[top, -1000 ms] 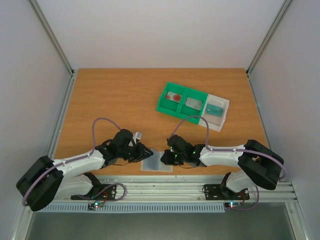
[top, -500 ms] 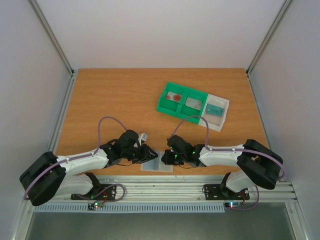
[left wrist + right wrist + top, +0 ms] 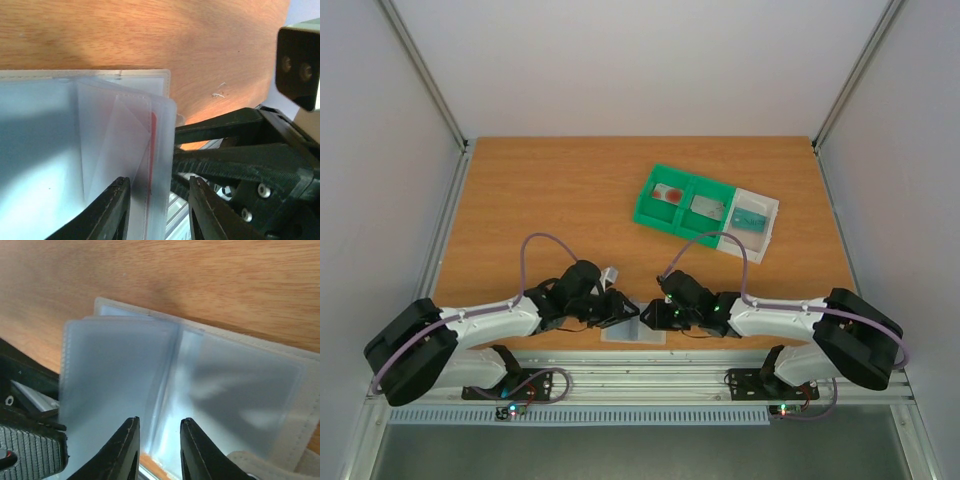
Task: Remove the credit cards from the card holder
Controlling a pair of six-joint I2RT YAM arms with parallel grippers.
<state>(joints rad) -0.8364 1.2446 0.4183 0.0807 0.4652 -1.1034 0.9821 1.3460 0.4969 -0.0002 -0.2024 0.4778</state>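
The card holder (image 3: 633, 330) lies open at the table's near edge, between my two grippers. It is beige outside and grey-blue inside, with clear plastic sleeves. In the left wrist view the sleeves (image 3: 125, 145) stand fanned up, and the thin red edge of a credit card (image 3: 152, 132) shows inside one. My left gripper (image 3: 157, 187) is open and its jaws straddle that sleeve edge. My right gripper (image 3: 159, 422) is open and hovers over the holder's fold (image 3: 172, 370), with one sleeve leaf (image 3: 110, 370) lifted on its left. The pale card is hidden.
A green two-compartment tray (image 3: 650, 212) stands at the back right, with a white tray (image 3: 769, 211) against its right side; flat items lie in both. The metal rail (image 3: 650, 375) runs just below the holder. The two grippers (image 3: 620, 312) (image 3: 650, 316) are very close together.
My left gripper has moved right, onto the left side of the card holder. My right arm has shifted slightly, its gripper still at the holder's right side.
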